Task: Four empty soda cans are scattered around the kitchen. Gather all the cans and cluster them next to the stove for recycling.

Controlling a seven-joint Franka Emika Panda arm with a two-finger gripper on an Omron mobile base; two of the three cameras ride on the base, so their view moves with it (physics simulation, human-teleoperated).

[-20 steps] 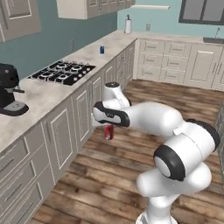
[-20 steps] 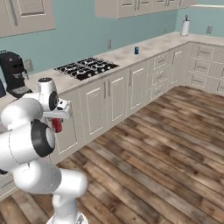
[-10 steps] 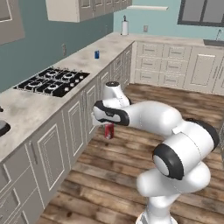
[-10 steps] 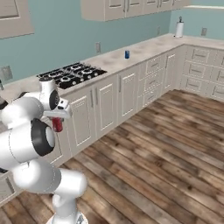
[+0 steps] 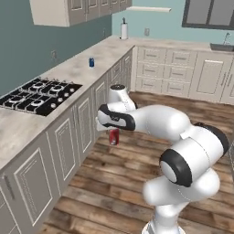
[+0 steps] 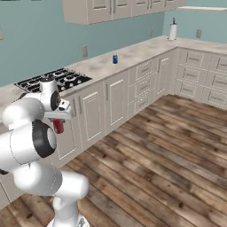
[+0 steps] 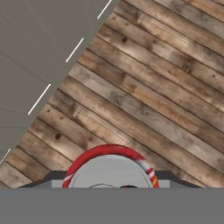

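Red can [image 5: 114,136] hangs mid-frame, clamped in the gripper [image 5: 113,133] over the wood floor [image 5: 137,183], so imo any jolt on the way to the stove [image 5: 37,95] at left could drop it.

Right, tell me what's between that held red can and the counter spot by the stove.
The gripper holds the red can low over the floor, in front of the cabinet doors. The counter edge beside the stove sits above it; the can must rise over that. Nothing else visible blocks it.
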